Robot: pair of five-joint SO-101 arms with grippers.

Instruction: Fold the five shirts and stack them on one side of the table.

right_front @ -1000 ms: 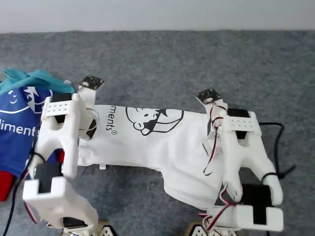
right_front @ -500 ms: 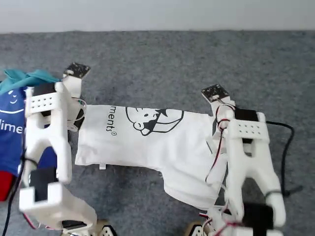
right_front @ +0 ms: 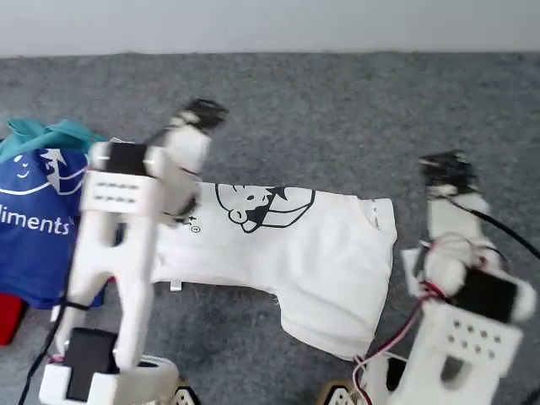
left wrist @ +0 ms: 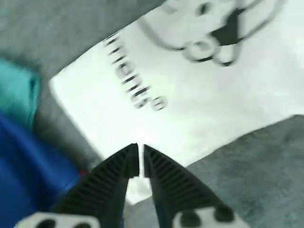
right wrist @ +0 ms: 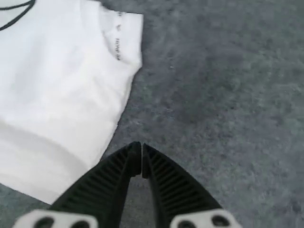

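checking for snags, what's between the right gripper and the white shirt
Only bare grey carpet, in the right wrist view, separates right gripper and white shirt.

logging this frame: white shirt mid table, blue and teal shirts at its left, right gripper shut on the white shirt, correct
No: the right gripper is shut on nothing. The right wrist view shows it over bare grey table beside the white shirt. The rest holds.

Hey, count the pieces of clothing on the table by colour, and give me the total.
white shirt: 1
blue shirt: 1
teal shirt: 1
red cloth, only partly in frame: 1
Total: 4
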